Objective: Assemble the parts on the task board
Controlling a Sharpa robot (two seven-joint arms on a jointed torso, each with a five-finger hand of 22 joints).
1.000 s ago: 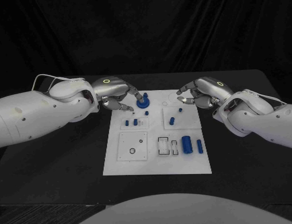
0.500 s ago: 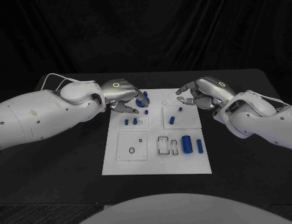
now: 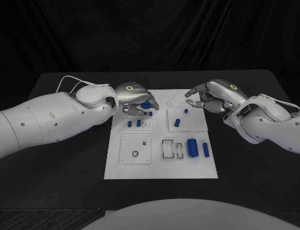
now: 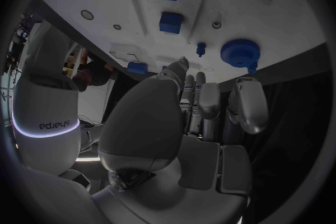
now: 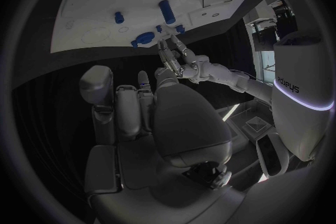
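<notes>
left hand (image 3: 137, 98) hangs over the task board's (image 3: 160, 163) far left corner, fingers loosely apart and empty, just beside the round blue part (image 3: 146, 105). right hand (image 3: 209, 98) hovers at the far right edge, fingers spread, empty.

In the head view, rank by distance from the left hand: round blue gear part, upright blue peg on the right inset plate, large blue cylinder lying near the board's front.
From the left hand:
1. Round blue gear part, right beside the fingers.
2. Upright blue peg, right inset plate.
3. Large blue cylinder, front right of the task board.
</notes>
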